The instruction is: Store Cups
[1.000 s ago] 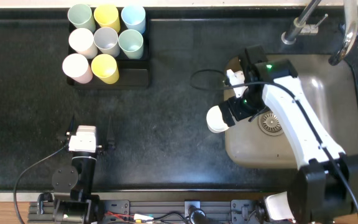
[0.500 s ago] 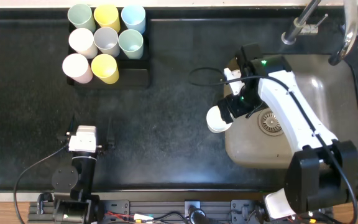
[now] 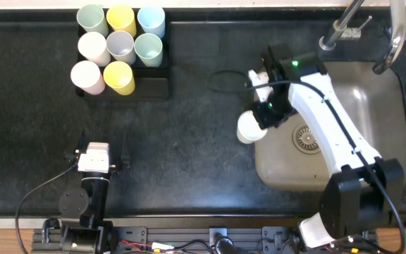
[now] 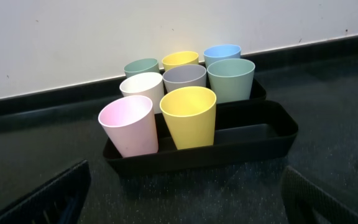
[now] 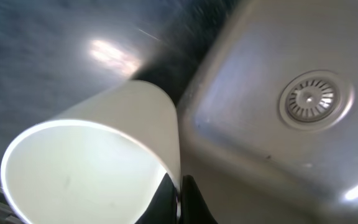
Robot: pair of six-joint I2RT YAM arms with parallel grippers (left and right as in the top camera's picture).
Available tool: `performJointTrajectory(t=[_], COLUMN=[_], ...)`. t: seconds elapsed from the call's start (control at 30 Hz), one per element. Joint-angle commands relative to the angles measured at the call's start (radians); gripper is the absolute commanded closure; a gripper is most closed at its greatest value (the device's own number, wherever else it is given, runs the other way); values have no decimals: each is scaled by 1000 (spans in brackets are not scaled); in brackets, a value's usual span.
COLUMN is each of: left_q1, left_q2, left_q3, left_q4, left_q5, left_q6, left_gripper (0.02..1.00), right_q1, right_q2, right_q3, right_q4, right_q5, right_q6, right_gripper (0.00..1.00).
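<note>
We judge this the carry step: our right tool grips the white cup at the sink's rim. Next comes the tray's empty slot, well beyond the sink.

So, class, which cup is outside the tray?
The white cup, held in the right gripper, open end up, by the sink rim. The other eight stand upright in the tray.

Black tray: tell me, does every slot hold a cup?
No: beside the pink cup and front yellow cup, the black tray is bare.
</note>
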Motion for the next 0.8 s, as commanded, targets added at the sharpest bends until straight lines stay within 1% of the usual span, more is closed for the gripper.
performJointTrajectory(t=[0.03,0.13,0.27,0.37,0.43,0.57,0.8], left_q1=[-4,-4,-4,-4,-4,-4,-4], left_q2=[-9,-9,-9,-9,-9,-9,-9], left_q3=[-1,-1,-1,-1,-1,-1,-1], left_q4=[-2,-2,-2,-2,-2,-2,-2], left_q5=[-4,-4,-4,-4,-4,-4,-4], left_q6=[11,11,11,11,10,11,11], left_gripper=[20,20,20,20,20,20,20], right_q1=[94,195,314,377,401,422,426], right_q2=[-8,-8,24,126,212,358,478], right_q3=[291,526,718,844,929,1057,1072], right_q4=[-75,-117,-82,-36,-24,-37,-35], right_q5=[3,10,10,53,69,70,79], right_q6=[34,72,83,124,136,146,137], right_gripper=[956,958,956,956,961,954,958])
